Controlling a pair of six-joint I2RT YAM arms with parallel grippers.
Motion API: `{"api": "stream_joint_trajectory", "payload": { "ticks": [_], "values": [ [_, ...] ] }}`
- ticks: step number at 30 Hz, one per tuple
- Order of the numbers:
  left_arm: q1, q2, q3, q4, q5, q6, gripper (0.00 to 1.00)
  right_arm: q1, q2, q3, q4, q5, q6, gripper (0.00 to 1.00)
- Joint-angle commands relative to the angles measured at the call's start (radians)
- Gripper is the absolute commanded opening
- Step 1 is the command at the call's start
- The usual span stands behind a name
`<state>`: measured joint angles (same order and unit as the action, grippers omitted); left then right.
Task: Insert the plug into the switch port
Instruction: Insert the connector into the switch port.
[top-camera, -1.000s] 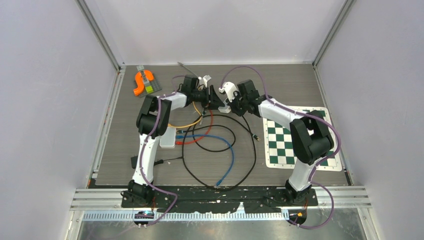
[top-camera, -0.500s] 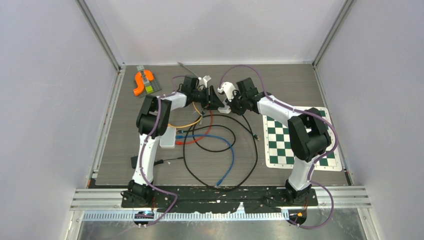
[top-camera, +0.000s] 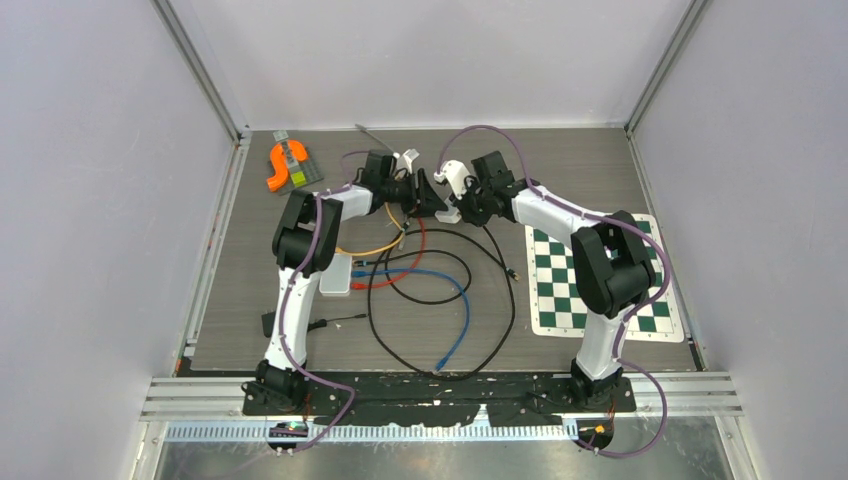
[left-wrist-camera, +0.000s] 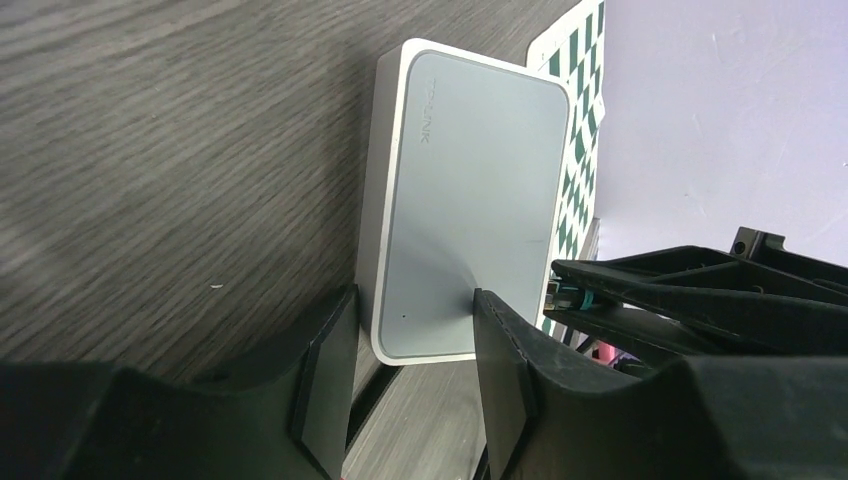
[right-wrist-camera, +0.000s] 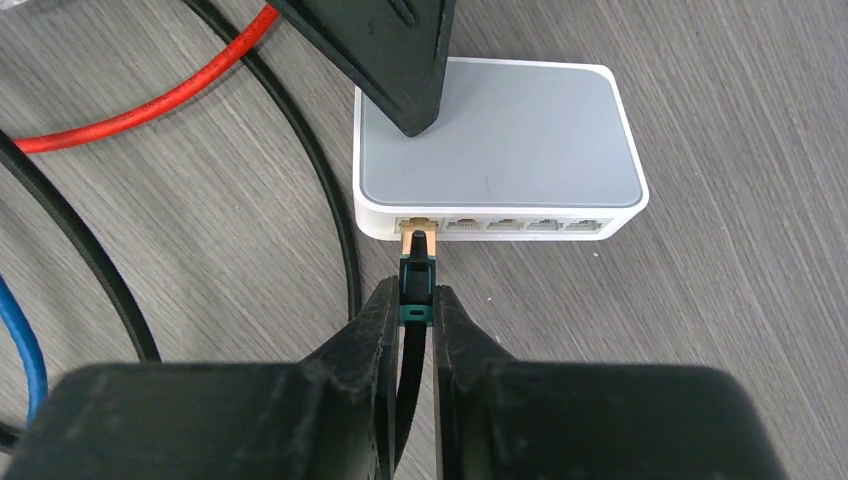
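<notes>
The switch (right-wrist-camera: 500, 150), a white box with a grey top, lies flat on the wood table with its row of ports facing my right gripper. My right gripper (right-wrist-camera: 415, 295) is shut on the plug (right-wrist-camera: 416, 272), a teal-booted connector on a black cable. The plug's clear tip sits at the mouth of the leftmost port (right-wrist-camera: 418, 224). My left gripper (left-wrist-camera: 415, 300) is closed on the switch (left-wrist-camera: 470, 200) at its end, one finger (right-wrist-camera: 400, 60) resting on the grey top. From above, both grippers meet at mid-table and mostly hide the switch (top-camera: 449, 215).
Red cable (right-wrist-camera: 150, 100), black cable (right-wrist-camera: 320, 170) and blue cable (right-wrist-camera: 20, 350) loop on the table left of the switch. A chessboard mat (top-camera: 600, 280) lies to the right. An orange part (top-camera: 285, 165) sits at the back left, a white box (top-camera: 337, 278) by the left arm.
The right arm has shifted a little to the left, bringing the plug closer to the switch. The left arm has stayed put.
</notes>
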<state>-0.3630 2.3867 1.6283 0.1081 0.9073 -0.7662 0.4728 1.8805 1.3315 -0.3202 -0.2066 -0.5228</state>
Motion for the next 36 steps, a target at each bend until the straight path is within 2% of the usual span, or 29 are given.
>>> {"api": "stream_joint_trajectory", "payload": {
  "ticks": [1, 5, 9, 14, 21, 24, 27, 30, 36],
  "values": [
    [-0.129, -0.045, -0.013, 0.178, 0.303, -0.186, 0.44, 0.072, 0.081, 0.028, 0.312, -0.142, 0.004, 0.05],
    [-0.136, -0.045, -0.040, 0.258, 0.309, -0.255, 0.42, 0.082, 0.078, 0.006, 0.415, -0.133, 0.051, 0.05],
    [-0.136, -0.087, -0.077, 0.267, 0.288, -0.255, 0.40, 0.080, 0.036, -0.063, 0.517, -0.098, 0.087, 0.05],
    [-0.134, -0.154, -0.076, 0.230, 0.242, -0.242, 0.44, 0.049, -0.030, -0.155, 0.593, -0.102, 0.127, 0.05],
    [-0.133, -0.206, -0.073, 0.138, 0.205, -0.197, 0.44, 0.047, -0.061, -0.204, 0.630, -0.090, 0.147, 0.05],
    [-0.124, -0.252, -0.106, 0.118, 0.190, -0.197, 0.50, 0.042, -0.065, -0.227, 0.654, -0.066, 0.166, 0.05],
    [-0.105, -0.310, -0.120, -0.002, 0.133, -0.137, 0.55, 0.024, -0.065, -0.247, 0.677, -0.067, 0.197, 0.05],
    [-0.077, -0.363, -0.117, -0.124, 0.055, -0.072, 0.61, 0.001, -0.085, -0.288, 0.752, -0.069, 0.236, 0.05],
    [-0.052, -0.459, -0.115, -0.220, -0.079, 0.011, 0.68, -0.033, -0.123, -0.380, 0.888, -0.085, 0.290, 0.05]
  ]
}}
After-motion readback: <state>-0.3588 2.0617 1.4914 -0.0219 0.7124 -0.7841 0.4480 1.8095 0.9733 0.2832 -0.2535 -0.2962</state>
